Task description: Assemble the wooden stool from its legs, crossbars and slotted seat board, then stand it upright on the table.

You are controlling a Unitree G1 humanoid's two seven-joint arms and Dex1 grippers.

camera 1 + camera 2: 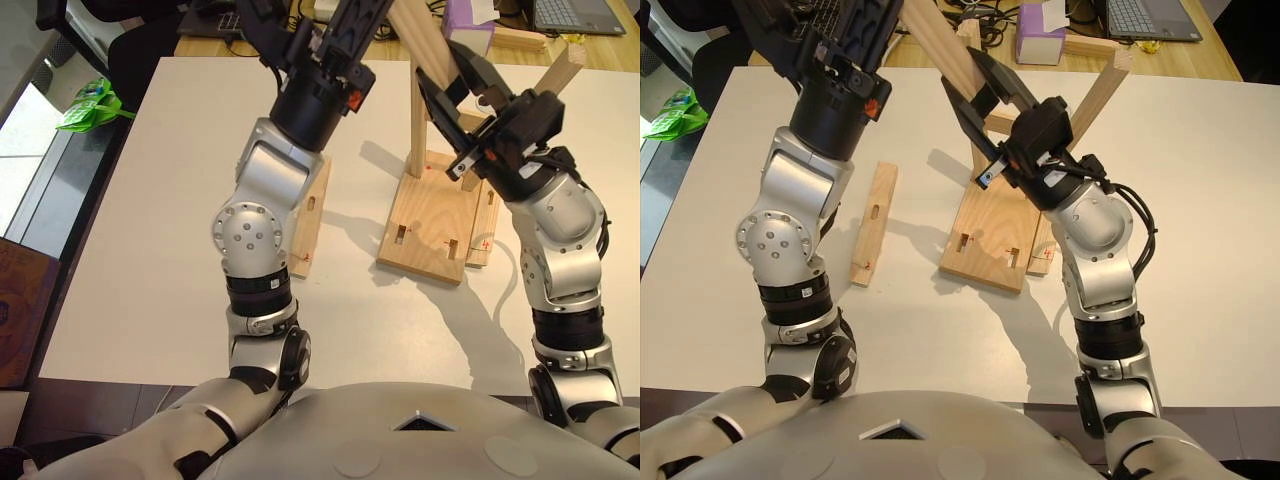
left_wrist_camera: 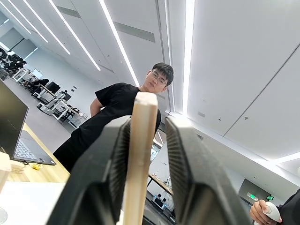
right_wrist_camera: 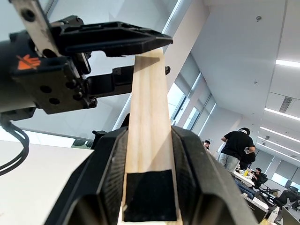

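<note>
1. My right gripper clamps and my left gripper point(image 2: 147, 123) is closing around one long pale wooden leg point(image 3: 146, 93), raised above the slotted rectangular wooden seat board point(image 1: 430, 215) on the white table point(image 1: 150, 250).
2. Risk, I judge: uneven pulls could twist it loose.

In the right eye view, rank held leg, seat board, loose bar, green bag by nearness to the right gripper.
1. Held leg: in right gripper.
2. Seat board: just below.
3. Loose bar: left of board.
4. Green bag: far left.
</note>
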